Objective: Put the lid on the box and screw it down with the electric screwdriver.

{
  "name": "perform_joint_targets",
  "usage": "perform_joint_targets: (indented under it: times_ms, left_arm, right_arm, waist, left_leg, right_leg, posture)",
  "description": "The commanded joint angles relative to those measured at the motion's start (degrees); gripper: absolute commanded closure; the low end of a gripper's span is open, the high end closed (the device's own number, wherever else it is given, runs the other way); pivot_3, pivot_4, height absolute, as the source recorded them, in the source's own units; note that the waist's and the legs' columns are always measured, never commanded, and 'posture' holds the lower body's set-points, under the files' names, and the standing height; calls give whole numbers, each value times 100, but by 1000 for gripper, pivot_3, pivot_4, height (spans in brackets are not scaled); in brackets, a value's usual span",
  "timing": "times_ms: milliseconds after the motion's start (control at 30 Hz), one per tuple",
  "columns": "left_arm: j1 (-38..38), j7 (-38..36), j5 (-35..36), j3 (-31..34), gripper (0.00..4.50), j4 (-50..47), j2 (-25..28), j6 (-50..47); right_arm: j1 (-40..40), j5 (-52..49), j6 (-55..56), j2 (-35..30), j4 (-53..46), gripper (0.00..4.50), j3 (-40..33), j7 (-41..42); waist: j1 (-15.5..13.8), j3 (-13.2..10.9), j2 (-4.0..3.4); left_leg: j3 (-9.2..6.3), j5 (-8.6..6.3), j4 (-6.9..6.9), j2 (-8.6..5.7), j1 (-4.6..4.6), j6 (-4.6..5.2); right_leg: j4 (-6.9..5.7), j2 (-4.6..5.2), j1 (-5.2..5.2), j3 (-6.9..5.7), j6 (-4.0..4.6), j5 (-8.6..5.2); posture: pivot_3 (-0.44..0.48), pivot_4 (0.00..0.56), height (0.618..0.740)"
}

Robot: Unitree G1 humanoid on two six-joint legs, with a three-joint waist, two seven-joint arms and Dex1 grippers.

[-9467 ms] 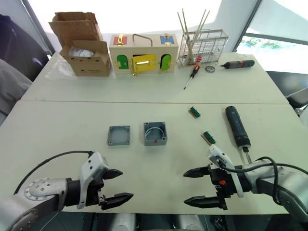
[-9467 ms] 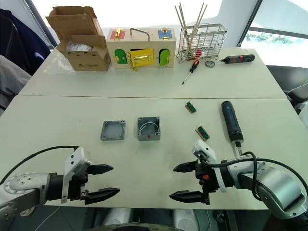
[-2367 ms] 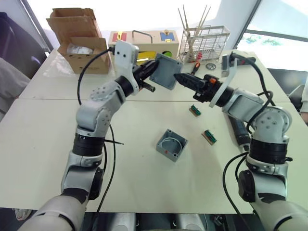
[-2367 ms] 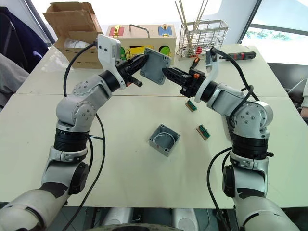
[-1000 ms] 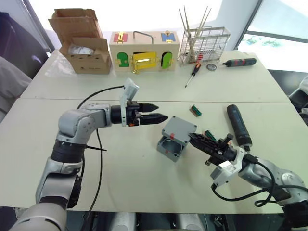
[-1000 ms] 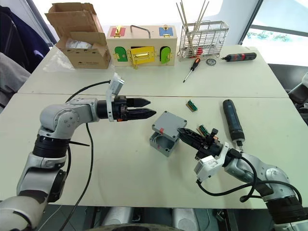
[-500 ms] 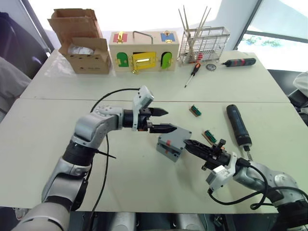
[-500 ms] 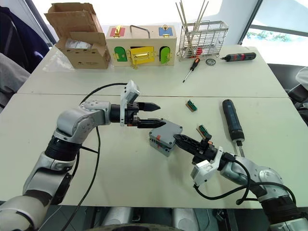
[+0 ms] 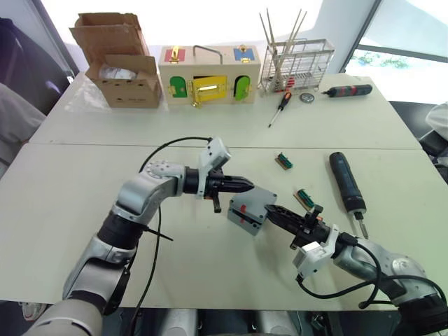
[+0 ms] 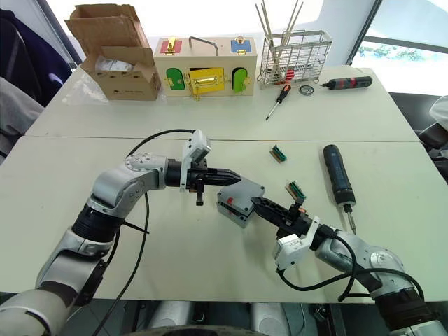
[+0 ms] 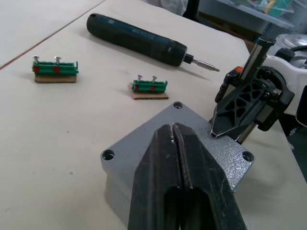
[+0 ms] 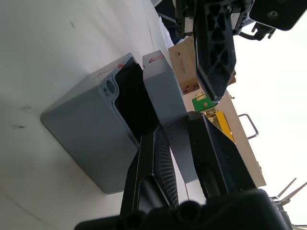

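Observation:
The grey box [image 9: 241, 215] stands mid-table with the grey lid [image 9: 253, 199] lying on it at a tilt. My right gripper [image 12: 170, 125] is shut on the lid's edge, one finger under the lid inside the box [image 12: 86, 124], the other on top of the lid [image 12: 165, 96], which leaves a gap on that side. My left gripper [image 11: 172, 128] is shut with nothing between its fingers, its tips over the top of the lid [image 11: 139, 143]. The thick black electric screwdriver [image 9: 346, 183] lies on the table to the right, apart from both grippers.
Two green terminal blocks [image 9: 284, 162] [image 9: 304, 197] lie between the box and the screwdriver. At the back stand a cardboard box [image 9: 115, 66], a wooden box with coloured doors [image 9: 208, 73] and a wire rack [image 9: 294, 66]. A small hand screwdriver [image 9: 280, 108] and a slim driver [image 9: 346, 91] lie nearby.
The right gripper has brought the lid down onto the box. The left gripper has moved in over the lid and shut its fingers.

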State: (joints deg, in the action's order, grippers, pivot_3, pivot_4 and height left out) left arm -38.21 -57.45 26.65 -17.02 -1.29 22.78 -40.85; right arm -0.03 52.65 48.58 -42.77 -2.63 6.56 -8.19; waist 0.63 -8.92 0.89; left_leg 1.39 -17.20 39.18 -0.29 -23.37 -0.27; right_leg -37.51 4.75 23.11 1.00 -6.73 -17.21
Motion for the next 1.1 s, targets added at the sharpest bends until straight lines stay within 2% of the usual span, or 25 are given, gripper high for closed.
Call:
perform_joint_targets:
  times_ms: [33, 667, 1100]
  left_arm:
    - [7, -46, -108, -71, 4477, -146, -49, 156]
    - [100, -78, -222, -150, 4477, -333, -52, 209]
    - [246, -223, -697, -595, 4477, -216, 28, 537]
  right_arm:
    - [44, 11, -12, 38, -188, 4363, 70, -73]
    - [247, 198, -88, -52, -228, 4363, 132, -293]
    - [303, 241, -127, -78, -189, 4363, 266, -260]
  waist:
    - [0, 0, 0]
    - [-2, 1, -1]
    - [-6, 7, -2]
  left_leg:
    - [0, 0, 0, 0, 0, 0]
    - [-1, 0, 0, 0, 1, 0]
    - [-1, 0, 1, 0, 7, 0]
  right_leg:
    - [0, 0, 0, 0, 0, 0]
    - [0, -1, -1, 0, 0, 0]
    - [1, -1, -10, 0, 0, 0]
  posture:
    - [0, 150, 740]
    - [0, 150, 740]
    - [0, 150, 740]
